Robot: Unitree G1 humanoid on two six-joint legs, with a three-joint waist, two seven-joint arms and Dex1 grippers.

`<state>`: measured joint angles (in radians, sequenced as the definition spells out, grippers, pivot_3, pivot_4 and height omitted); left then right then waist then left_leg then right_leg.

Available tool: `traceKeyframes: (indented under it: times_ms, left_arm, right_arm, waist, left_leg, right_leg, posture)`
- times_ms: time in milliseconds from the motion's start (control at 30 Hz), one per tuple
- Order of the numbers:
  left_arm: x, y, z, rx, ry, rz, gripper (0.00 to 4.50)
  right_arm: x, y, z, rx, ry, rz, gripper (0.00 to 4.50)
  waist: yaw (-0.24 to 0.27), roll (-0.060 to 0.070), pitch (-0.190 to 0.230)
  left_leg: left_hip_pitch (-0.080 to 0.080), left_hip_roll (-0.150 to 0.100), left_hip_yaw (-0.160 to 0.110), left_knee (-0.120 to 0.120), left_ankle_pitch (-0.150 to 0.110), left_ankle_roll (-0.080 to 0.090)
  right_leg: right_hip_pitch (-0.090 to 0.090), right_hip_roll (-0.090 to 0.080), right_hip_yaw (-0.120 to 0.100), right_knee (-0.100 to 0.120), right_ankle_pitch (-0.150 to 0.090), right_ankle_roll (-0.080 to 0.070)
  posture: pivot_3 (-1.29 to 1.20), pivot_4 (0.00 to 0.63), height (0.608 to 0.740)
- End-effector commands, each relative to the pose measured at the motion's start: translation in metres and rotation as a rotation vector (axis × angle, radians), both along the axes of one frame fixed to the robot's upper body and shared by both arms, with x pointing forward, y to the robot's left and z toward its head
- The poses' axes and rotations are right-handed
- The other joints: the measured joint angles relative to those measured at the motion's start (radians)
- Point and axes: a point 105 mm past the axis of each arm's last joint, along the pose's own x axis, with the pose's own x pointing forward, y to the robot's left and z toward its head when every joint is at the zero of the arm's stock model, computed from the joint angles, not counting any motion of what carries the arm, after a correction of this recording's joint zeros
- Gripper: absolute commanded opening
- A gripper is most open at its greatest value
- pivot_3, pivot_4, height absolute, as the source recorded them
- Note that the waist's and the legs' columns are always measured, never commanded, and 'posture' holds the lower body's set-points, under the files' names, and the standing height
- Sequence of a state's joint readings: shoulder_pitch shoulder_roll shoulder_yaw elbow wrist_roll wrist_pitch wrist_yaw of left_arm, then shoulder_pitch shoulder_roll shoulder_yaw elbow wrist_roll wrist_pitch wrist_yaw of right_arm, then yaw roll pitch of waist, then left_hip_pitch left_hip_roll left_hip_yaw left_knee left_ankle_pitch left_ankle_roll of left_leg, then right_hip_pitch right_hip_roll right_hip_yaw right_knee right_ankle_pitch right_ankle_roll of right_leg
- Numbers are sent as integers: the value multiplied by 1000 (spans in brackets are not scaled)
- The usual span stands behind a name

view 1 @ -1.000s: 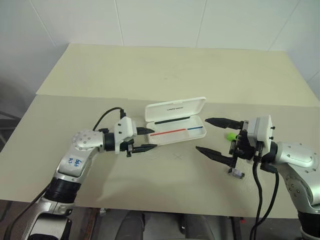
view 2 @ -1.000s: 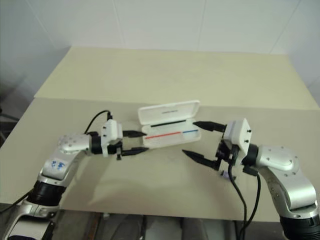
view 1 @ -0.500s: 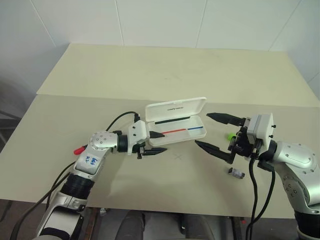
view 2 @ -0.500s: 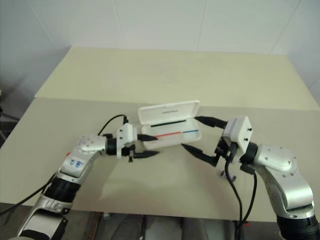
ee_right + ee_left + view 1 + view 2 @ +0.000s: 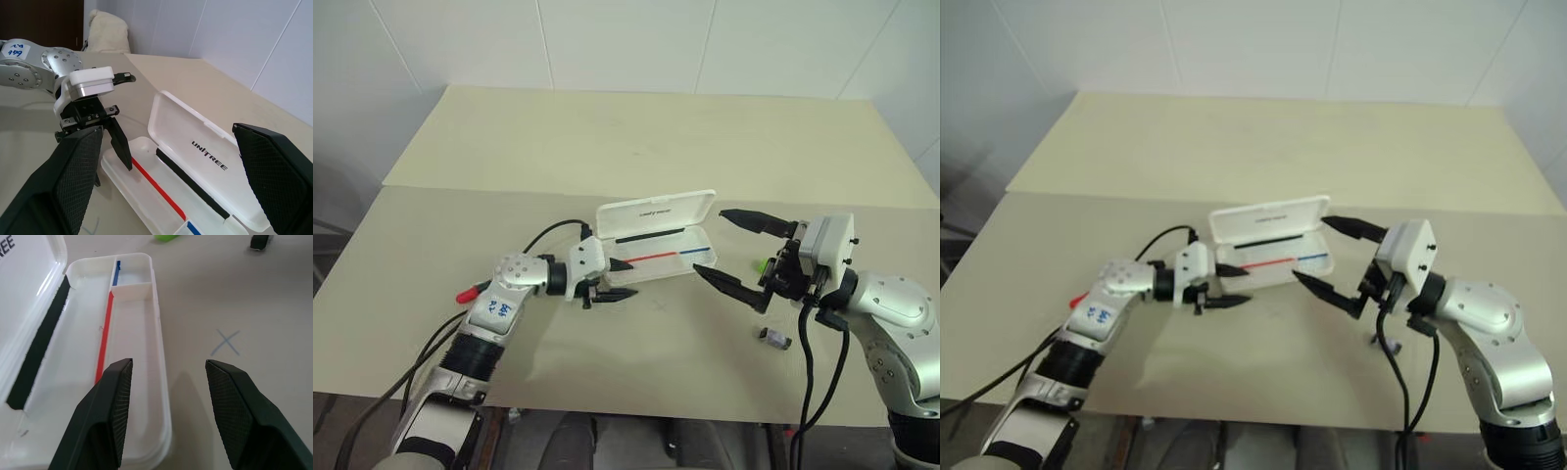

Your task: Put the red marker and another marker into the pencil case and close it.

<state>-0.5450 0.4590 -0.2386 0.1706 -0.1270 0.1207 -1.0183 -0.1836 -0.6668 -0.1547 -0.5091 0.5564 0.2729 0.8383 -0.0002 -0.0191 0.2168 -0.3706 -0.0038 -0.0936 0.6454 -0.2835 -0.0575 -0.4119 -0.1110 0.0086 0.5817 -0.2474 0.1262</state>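
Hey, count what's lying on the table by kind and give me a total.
Pencil case: 1
Red marker: 1
Green highlighter: 1
Small dark cylinder: 1
Total: 4

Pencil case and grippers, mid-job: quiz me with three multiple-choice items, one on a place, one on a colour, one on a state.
1. Where does the red marker lie?
A. inside the case
B. on the table beside the left arm
C. in the right gripper

2. What colours are the lines inside the pencil case?
A. red and blue
B. green and yellow
C. black only

3. What is the state of the case lid?
A. shut
B. open
C. detached, lying on the table

Answers: 1 B, its red end peeks out by the left arm, away from the case. 2 A, a red line runs into a blue one on the tray floor. 3 B, the lid stands raised behind the tray.
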Motion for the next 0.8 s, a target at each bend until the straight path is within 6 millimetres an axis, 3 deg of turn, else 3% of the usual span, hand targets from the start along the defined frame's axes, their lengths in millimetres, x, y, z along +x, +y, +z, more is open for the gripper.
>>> traceKeyframes:
  times_ms: [33,67,167,367,567,800]
  left_arm:
    - [-1,-5,5,9,-16,-39,2508]
    - [-2,-6,5,5,-4,-47,2508]
    - [-2,-7,5,11,-6,-52,1918]
    - [-2,-5,-2,42,25,-44,77]
    - [-6,-1,-10,71,66,-44,31]
    - [-19,0,-1,67,76,-90,31]
  right_arm:
    - [-6,7,12,4,-61,24,4500]
    - [-7,7,12,4,-61,24,4500]
    - [-7,7,12,2,-61,26,4500]
    - [-7,7,16,-6,-70,32,4500]
    - [-7,8,20,-10,-77,38,4500]
    - [-7,6,19,-26,-60,49,4500]
  waist:
    - [-1,0,0]
    - [0,0,0]
    - [0,0,0]
    - [0,0,0]
    - [0,0,0]
    - [-4,0,0]
  left_leg:
    - [0,0,0,0,0,0]
    - [0,0,0,0,0,0]
    - [0,0,0,0,0,0]
    - [0,0,0,0,0,0]
    - [1,0,0,1,0,0]
    - [1,0,0,0,0,0]
  right_leg:
    - [0,0,0,0,0,0]
    - [0,0,0,0,1,1]
    - [0,0,0,0,1,2]
    - [0,0,0,0,1,2]
    - [0,0,0,0,0,0]
    - [0,0,0,1,0,1]
  posture:
    - [0,150,740]
    - [0,150,740]
    - [0,150,740]
    - [0,150,740]
    - [0,150,740]
    - [0,150,740]
